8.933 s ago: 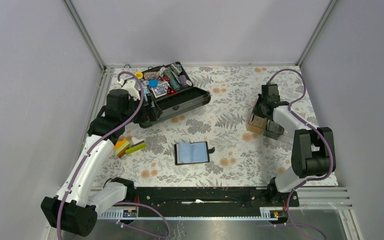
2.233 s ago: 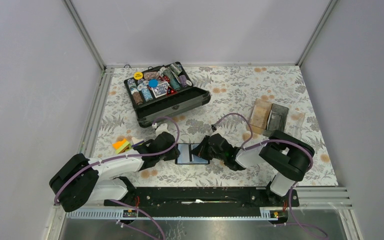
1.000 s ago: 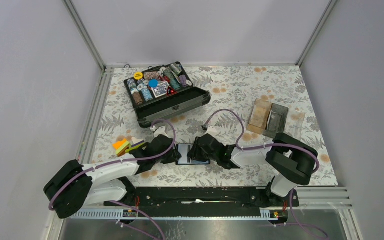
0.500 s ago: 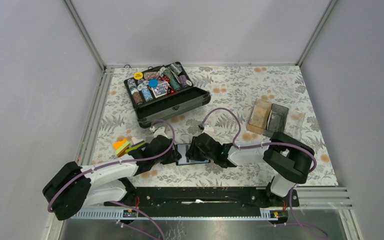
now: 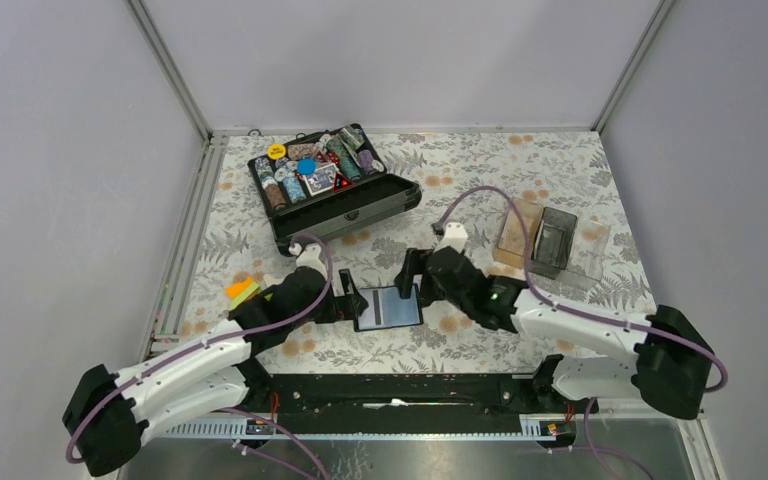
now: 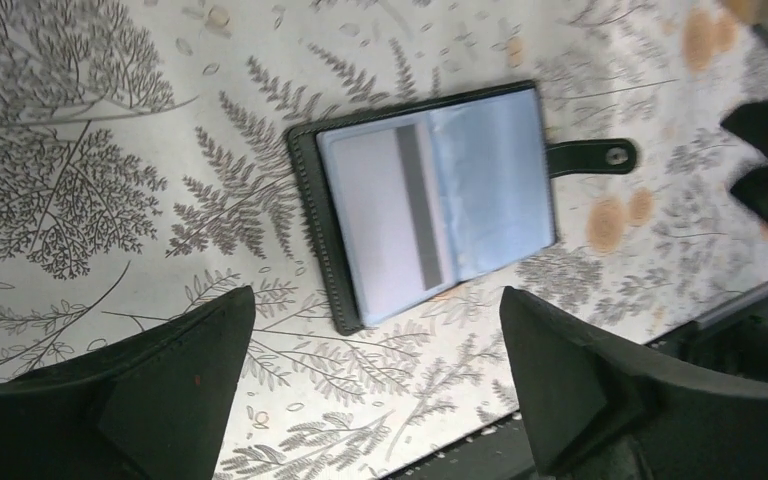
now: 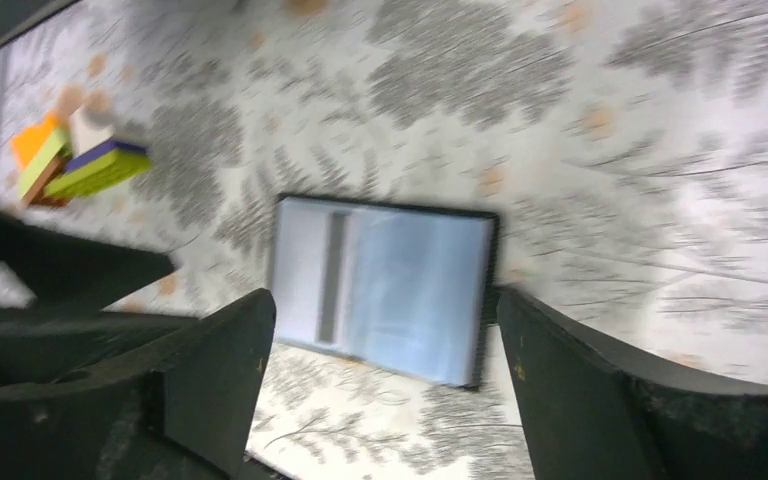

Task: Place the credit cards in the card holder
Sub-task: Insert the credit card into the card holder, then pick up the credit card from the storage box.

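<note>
1. while both arms hung low over the middle of the table [image 5: 480,190], the card holder [image 5: 388,307] lay open and flat between them. its spine ran from the near side to the far side and its strap tab pointed toward the right arm.
2. the left gripper [image 5: 352,299] stood just beside the holder's left edge. its fingers were spread wide with nothing between them, and in the left wrist view the holder showed through the gap, untouched.
3. the right gripper [image 5: 415,282] stood at the holder's far right corner, its jaws likewise wide apart and empty.
4. one striped card [image 6: 390,220] sat in the holder's left pocket, its long side parallel to the spine. the right pocket showed only blue-grey lining.
5. some thick coloured blocks [image 7: 72,160] lay in a small pile on the table, well to the left of the holder and beside the left forearm. orange, white and purple-over-green edges showed, and their long axes slanted across the holder's spine rather than lining up with it.
6. by my judgement the right gripper was clearly the nearer one. the box of cards lay on its own side but behind its fingertips, so it would have needed to draw back and turn away from the holder. the left arm would have had to cross over the holder to reach the cards.
</note>
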Available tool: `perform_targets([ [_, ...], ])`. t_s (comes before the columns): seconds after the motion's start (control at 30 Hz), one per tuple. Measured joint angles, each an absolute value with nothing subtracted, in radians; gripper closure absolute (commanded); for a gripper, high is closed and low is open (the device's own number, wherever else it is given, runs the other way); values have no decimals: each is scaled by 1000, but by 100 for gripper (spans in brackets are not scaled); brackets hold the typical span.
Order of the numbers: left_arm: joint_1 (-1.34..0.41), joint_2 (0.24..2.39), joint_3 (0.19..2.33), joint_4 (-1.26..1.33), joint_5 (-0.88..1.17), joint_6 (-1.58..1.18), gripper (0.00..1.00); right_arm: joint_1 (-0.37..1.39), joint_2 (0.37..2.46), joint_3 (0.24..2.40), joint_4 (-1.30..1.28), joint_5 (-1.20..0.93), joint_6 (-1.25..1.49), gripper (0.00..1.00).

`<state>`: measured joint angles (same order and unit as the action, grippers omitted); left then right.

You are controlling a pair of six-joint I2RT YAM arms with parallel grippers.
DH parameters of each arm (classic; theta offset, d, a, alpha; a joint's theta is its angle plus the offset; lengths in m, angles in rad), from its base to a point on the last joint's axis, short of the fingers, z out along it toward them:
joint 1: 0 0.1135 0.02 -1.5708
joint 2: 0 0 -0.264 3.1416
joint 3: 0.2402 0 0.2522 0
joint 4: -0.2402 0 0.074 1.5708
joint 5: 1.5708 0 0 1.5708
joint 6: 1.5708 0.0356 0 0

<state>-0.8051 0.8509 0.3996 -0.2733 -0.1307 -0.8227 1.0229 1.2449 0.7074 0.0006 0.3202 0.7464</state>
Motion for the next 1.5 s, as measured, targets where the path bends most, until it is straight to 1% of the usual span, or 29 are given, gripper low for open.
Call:
perform_targets([
  [0.13,-804,809,515,-377,-125,-774,1,874,1171,726,-128,317,669,1],
  [0.3,-757,842,747,-509,-69,-680,1,681,1157,786,-256,294,567,1],
  [0.43,-656,900,931,-578,9,-578,1,547,1185,834,-295,258,506,0],
  [0.5,-579,935,1013,-604,60,-525,1,497,1205,848,-300,241,488,0],
  [0.63,-428,990,1113,-622,115,-445,1,368,1266,868,-302,202,451,0],
  [0.8,-325,999,1131,-637,94,-393,1,244,1338,871,-286,150,430,5],
  [0.93,-265,965,1113,-633,57,-383,1,201,1411,889,-252,121,414,9],
  [1.03,-252,930,1093,-631,37,-379,1,185,1483,921,-222,103,404,16],
  [1.17,-251,927,1085,-627,34,-373,1,167,1557,961,-192,92,396,21],
  [1.5,-246,931,1070,-627,34,-373,1,145,1653,1013,-159,93,397,22],
])
